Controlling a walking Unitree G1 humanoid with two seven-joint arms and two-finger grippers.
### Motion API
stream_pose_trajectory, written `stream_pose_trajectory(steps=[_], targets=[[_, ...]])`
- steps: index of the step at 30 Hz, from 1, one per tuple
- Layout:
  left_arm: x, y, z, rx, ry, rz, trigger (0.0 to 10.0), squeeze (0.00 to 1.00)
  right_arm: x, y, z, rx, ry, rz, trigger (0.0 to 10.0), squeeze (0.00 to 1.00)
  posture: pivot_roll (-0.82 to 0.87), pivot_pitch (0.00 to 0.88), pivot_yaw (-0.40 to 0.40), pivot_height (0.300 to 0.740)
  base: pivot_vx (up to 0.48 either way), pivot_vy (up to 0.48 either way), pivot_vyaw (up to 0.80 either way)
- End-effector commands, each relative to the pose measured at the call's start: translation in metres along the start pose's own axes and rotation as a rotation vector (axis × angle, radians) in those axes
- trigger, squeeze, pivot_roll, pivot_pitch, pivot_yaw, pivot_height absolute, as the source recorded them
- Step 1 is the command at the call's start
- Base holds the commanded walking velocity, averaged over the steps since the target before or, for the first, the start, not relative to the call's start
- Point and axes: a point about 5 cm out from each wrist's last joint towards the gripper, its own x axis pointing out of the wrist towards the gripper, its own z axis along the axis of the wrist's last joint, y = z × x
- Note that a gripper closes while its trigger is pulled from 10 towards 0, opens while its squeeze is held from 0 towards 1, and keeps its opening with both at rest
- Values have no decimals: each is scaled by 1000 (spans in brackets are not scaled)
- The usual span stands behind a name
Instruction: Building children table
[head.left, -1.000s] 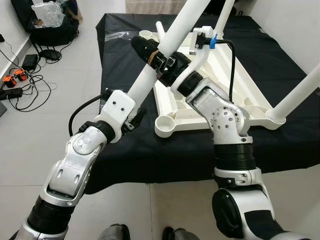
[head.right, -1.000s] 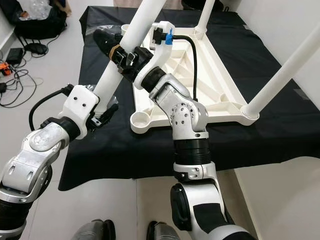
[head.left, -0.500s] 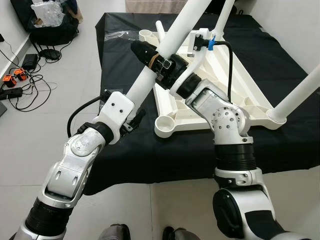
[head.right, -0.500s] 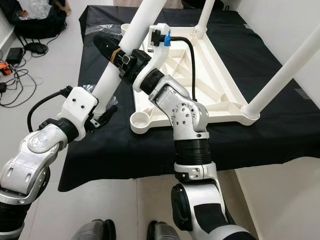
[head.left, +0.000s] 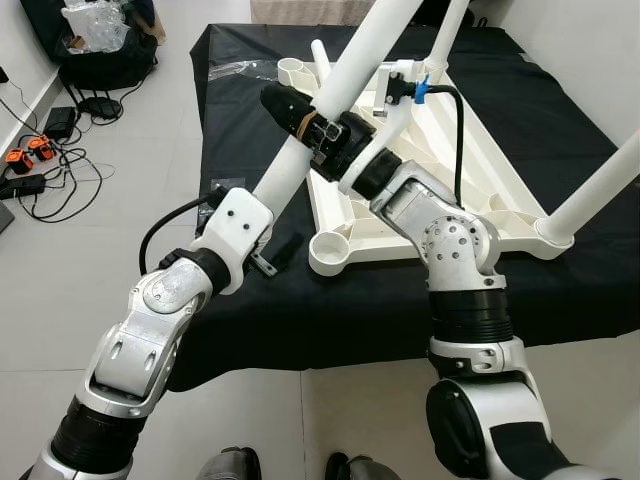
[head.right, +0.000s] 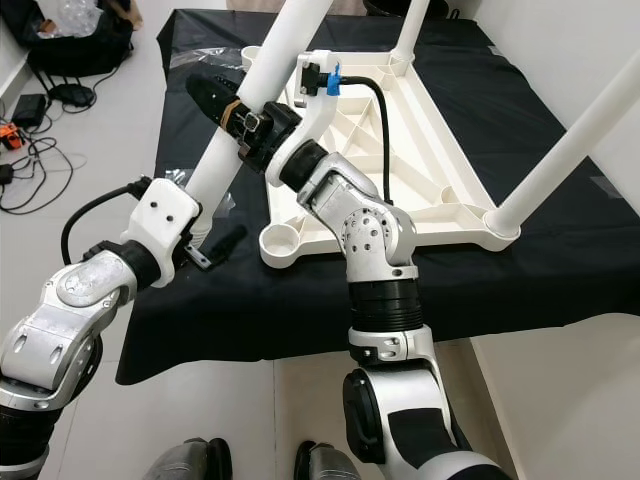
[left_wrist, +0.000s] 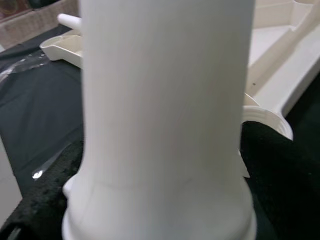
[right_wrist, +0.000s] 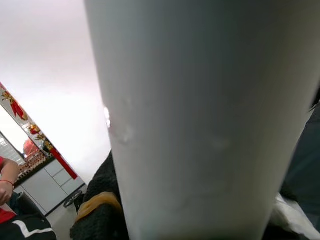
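Leg (head.left: 345, 80) slants over tabletop (head.left: 440, 170) | right gripper (head.left: 300, 115) clamped on it | left gripper (head.left: 270, 250) lower, apart beside it

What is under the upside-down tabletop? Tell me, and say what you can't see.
The white tabletop lies flat on a black cloth that covers the surface beneath. What the cloth rests on is hidden. The right arm crosses the tabletop's near edge, covering part of it.
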Motion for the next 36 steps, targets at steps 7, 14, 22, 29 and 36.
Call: stream_pose_trajectory(steps=[7,14,22,29,36], targets=[[-5,15,-4,15,27,105,10000,0,-4,-11,29,-111,-84,-29,0,0,48,124,-76,740,0,0,0],[-16,40,-13,18,73,257,10000,0,-20,-35,60,-270,-104,-95,0,0,54,129,-78,740,0,0,0],[-27,-27,-6,-296,-2,19,10000,0,-38,-43,67,-421,51,117,0,0,71,169,-76,740,0,0,0],[-39,-76,3,-396,-36,-115,10000,0,-39,-47,49,-422,148,236,0,0,77,189,-70,740,0,0,0],[-47,-107,12,-445,-22,-177,10000,0,-34,-50,29,-428,247,328,0,0,84,231,-64,740,0,0,0]])
